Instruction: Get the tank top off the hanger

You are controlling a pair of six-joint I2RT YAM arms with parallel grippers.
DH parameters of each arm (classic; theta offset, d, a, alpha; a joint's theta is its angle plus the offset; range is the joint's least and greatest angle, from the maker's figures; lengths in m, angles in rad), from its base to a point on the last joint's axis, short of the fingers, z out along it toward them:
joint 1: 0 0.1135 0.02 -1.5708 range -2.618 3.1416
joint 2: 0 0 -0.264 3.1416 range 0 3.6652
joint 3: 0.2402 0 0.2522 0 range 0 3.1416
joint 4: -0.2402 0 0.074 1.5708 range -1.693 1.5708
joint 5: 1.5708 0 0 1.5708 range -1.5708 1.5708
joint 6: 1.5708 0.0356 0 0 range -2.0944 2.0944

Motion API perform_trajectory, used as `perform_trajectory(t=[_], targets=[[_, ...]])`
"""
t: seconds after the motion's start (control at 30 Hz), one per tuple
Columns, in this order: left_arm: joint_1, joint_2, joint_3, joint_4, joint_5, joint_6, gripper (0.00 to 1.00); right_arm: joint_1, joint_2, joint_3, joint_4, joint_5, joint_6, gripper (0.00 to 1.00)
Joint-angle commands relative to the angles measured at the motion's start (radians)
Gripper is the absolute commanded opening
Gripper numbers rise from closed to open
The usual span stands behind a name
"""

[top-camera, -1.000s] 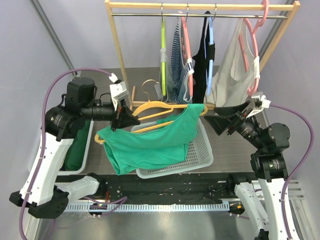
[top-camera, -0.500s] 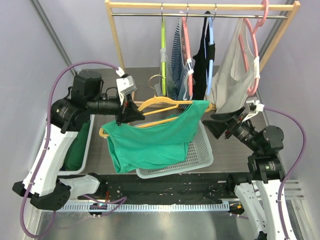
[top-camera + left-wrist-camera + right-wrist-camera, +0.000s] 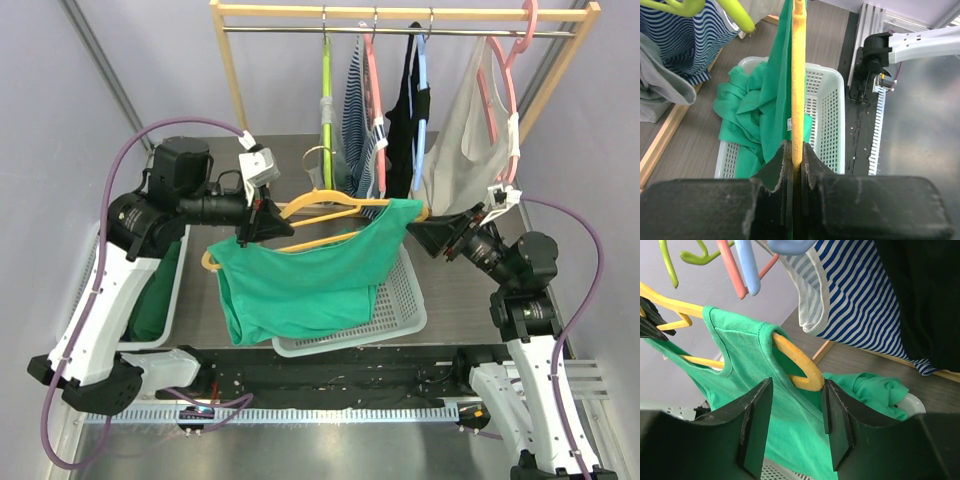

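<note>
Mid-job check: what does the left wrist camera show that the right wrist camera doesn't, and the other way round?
Only left wrist: the yellow hanger viewed along its arm. Only right wrist: the right gripper, jaws open by the hanger's tip, where the strap of the green tank top loops over; a black garment. Both: the left gripper shut on the hanger, tank top, striped top, green clothes in the white basket.

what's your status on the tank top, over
Left gripper shut on yellow hanger. Right gripper open, straddling the hanger's end. Green tank top not yet off. Nothing blocking.
</note>
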State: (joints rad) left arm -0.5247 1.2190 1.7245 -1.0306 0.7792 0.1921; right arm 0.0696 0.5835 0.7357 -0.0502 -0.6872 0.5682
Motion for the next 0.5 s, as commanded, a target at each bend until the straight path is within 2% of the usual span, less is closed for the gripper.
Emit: perform_trajectory(t=[0.0,0.13,0.33,0.47], targets=[[-0.024,0.036,0.063,0.090,-0.038,0.007,0.00,0.010,0.006,-0.001,0.105,-0.034,0.038,0.50],[-0.040,0.083,0.107,0.093,-0.063,0.017,0.00,0.013,0.015,0.011,0.111,-0.029,0.038,0.50],[-0.075,0.120,0.129,0.096,-0.101,0.027,0.00,0.027,0.058,0.047,0.141,-0.041,0.062,0.60],[-0.092,0.148,0.148,0.101,-0.136,0.047,0.00,0.041,0.053,0.034,0.141,-0.035,0.068,0.62]])
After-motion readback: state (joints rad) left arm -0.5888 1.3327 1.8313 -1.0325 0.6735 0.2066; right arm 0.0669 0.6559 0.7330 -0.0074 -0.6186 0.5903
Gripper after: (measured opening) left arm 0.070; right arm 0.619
